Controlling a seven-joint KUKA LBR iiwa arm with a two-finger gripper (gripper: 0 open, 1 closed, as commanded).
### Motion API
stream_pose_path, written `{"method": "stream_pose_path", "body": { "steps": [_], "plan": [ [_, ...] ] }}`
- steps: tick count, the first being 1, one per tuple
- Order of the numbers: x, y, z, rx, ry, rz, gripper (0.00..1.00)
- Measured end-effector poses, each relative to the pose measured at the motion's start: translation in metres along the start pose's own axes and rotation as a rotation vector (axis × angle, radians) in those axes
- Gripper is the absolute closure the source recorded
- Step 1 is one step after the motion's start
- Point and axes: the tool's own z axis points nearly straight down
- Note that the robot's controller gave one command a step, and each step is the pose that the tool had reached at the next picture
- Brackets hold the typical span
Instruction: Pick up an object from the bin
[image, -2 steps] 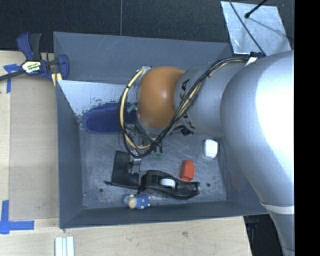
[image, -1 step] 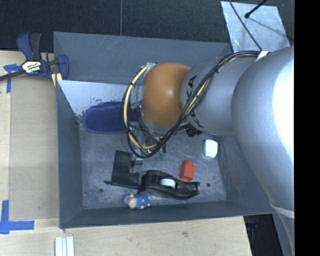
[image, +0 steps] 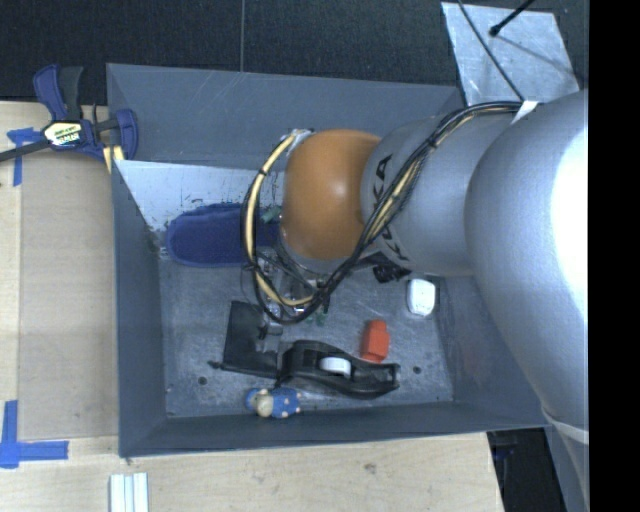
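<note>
The grey metal bin (image: 135, 330) had a scuffed floor with a few loose things on it. At its left lay a dark blue oblong pad (image: 205, 235). Right of it, near the middle, a black flat plate (image: 243, 338) lay just beneath the gripper (image: 270, 312); under the orange wrist cover (image: 320, 190) I could not tell whether the gripper was open or closed. The plate looked light, stiff and thin, probably best pinched across one edge. Further right lay a black tape dispenser (image: 340, 368), an orange block (image: 374, 340) and a white piece (image: 421, 297).
</note>
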Motion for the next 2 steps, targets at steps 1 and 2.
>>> {"method": "stream_pose_path", "body": {
  "steps": [1,2],
  "plan": [
    [0.0169,0.0046,0.0443,-0.001,-0.003,0.064,0.00],
    [0.0160,0.0046,0.0439,-0.001,-0.005,0.063,0.00]
  ]
}}
